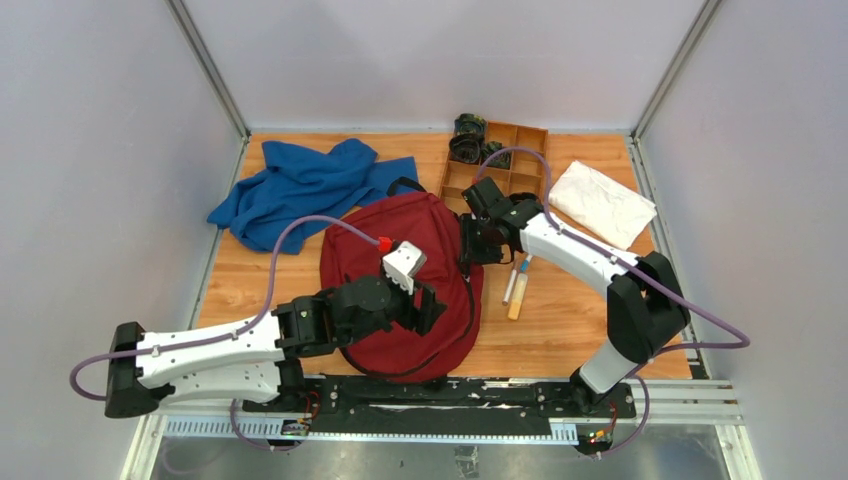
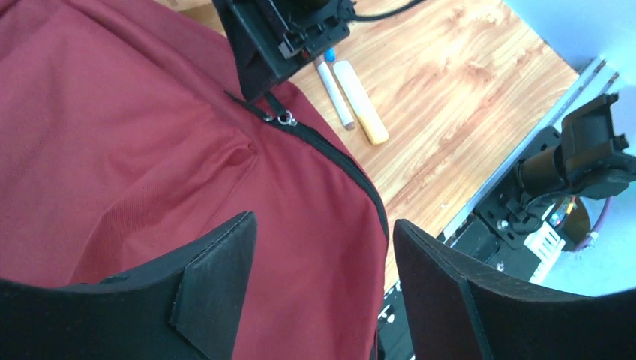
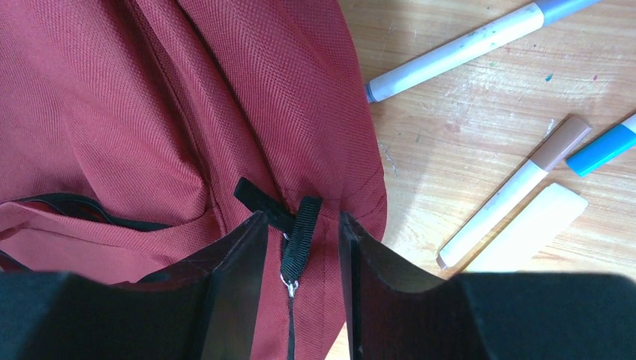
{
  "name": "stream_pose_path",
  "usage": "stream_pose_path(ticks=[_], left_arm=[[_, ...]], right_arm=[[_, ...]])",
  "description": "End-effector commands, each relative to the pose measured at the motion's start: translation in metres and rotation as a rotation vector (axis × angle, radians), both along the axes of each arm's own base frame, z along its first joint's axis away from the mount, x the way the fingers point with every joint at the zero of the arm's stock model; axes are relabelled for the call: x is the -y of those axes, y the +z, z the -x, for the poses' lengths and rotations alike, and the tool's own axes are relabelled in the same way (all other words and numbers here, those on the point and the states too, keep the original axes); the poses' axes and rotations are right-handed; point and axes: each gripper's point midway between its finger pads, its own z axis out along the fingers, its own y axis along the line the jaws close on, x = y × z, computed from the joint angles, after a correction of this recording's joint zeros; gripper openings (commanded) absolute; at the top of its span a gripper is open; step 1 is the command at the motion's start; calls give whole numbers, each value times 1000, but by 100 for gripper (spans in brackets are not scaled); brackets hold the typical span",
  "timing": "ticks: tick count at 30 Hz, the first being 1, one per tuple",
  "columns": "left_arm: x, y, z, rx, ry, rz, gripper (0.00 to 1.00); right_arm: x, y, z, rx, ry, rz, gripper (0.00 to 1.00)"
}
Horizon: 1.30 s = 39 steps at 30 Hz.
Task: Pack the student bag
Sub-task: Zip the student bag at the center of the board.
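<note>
Dark red student bag (image 1: pixel 425 225) lies flat mid-table (image 1: pixel 560 330), both arms on it.

The left arm hides part of its near half. The left end effector (image 2: pixel 322 225) hovers over the fabric with its jaws wide and empty. At the bag's 3 o'clock edge, the right end effector (image 3: pixel 298 225) narrowly straddles two black zipper pulls (image 3: pixel 302 244), one partly tucked behind a finger. Four markers (image 3: pixel 457 52) lie at 3 o'clock, two cut off by the frame. Farther away are one blue garment (image 1: pixel 300 190) at 11, one wooden organiser (image 1: pixel 515 165) at 1 with dark, unclear contents, and one white cloth (image 1: pixel 600 200) at 2.
</note>
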Motion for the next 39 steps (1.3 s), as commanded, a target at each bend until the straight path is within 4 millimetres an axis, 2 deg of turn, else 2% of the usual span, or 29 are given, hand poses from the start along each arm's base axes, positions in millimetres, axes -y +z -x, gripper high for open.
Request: stream_pose_path(ticks=[1,4,9,13,16,21,23,25,31,35,39], left_arm=[[-3,-9,6,-53,-2,-26,76],[5,-18,8,-75,-27,-35,80],[27,-42,20,-129,-106,-1,95],[40,-56,29,-143,-161,-9,99],[47,-74,36,-153,-200,-78,100],[49,-108,42,-193,-233,-173,99],[47,-113,41,-191,-221,-184,92],[43,-114,35,-183,-180,-187,74],[34,-114,32,-184,-138,-170,2],[39,-115,42,-203,-201,-157,0],[47,-114,40,-182,-218,-165,0]], right_arm=[[6,-9,8,-27,-22,38,42],[5,-13,9,-41,-19,41,40],[4,-18,12,-55,-17,37,34],[5,-21,13,-62,-15,41,31],[5,-22,14,-66,-16,37,23],[-1,-21,15,-81,-6,15,1],[-1,-17,15,-74,-7,7,0],[0,-11,14,-54,-14,1,0],[13,12,5,31,-55,35,0],[20,23,-11,100,-71,85,0],[26,31,-36,140,-106,93,0]])
